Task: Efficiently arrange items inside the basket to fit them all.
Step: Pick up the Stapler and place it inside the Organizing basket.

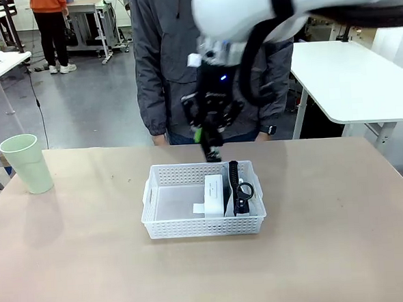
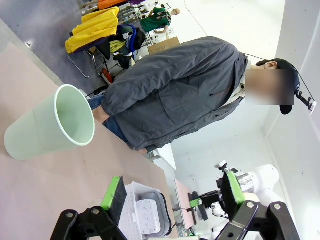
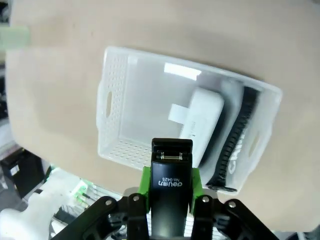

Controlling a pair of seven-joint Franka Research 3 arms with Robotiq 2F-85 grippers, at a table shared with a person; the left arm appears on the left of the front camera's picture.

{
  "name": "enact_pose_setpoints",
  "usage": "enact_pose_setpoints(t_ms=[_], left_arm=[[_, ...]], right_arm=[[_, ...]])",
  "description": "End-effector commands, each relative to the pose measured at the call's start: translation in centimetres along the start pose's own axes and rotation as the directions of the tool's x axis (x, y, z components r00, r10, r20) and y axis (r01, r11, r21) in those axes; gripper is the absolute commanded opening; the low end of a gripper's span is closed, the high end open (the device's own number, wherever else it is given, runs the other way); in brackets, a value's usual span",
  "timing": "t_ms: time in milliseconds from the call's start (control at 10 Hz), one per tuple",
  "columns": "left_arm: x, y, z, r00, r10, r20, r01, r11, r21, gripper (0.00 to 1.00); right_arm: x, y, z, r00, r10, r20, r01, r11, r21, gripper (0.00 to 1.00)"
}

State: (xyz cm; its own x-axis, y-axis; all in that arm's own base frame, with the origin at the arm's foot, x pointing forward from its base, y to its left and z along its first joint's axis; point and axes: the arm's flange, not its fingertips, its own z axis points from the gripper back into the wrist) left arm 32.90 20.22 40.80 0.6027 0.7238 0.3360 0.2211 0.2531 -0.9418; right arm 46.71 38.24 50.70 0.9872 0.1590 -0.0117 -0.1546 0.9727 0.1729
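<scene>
A black stapler (image 3: 171, 167) is clamped between the green pads of my right gripper (image 3: 171, 184), which is shut on it. In the front view that gripper (image 1: 211, 145) hangs above the far rim of the white perforated basket (image 1: 192, 228). Inside the basket (image 3: 112, 100) a white box (image 3: 202, 120) stands on edge, and the grey pouch with its black strap (image 3: 239, 137) is squeezed between it and the right wall. The pale green cup (image 1: 26, 164) stands upright at the table's far left. My left gripper (image 2: 174, 200) is open and holds nothing, with the cup (image 2: 55, 125) ahead of it.
A person in a grey jacket (image 1: 162, 71) stands at the far edge of the tan table (image 1: 92, 267), hands down. The left half of the basket floor (image 1: 174, 204) is bare. Another white table (image 1: 354, 80) stands behind on the right.
</scene>
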Motion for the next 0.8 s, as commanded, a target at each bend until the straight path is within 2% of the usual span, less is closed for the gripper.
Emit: enact_pose_setpoints(t_ms=[0,100,200,700], left_arm=[[-0.1,-0.1,0.1,1.000,-0.012,0.007,0.012,1.000,-0.018,1.00],[-0.1,-0.1,0.1,1.000,-0.012,0.007,0.012,1.000,-0.018,1.00],[-0.1,-0.1,0.1,1.000,-0.012,0.007,0.012,1.000,-0.018,1.00],[-0.1,-0.1,0.1,1.000,-0.012,0.007,0.012,1.000,-0.018,1.00]], right_arm=[[1.1,1.4,-0.6,0.997,0.066,-0.030,-0.068,0.993,-0.097,0.37],[1.0,1.2,-0.4,0.995,0.090,-0.048,-0.094,0.993,-0.076,0.37],[0.2,1.5,-1.8,0.999,0.043,-0.023,-0.044,0.998,-0.034,0.37],[0.7,1.6,-2.1,0.998,0.055,-0.037,-0.056,0.997,-0.047,0.37]])
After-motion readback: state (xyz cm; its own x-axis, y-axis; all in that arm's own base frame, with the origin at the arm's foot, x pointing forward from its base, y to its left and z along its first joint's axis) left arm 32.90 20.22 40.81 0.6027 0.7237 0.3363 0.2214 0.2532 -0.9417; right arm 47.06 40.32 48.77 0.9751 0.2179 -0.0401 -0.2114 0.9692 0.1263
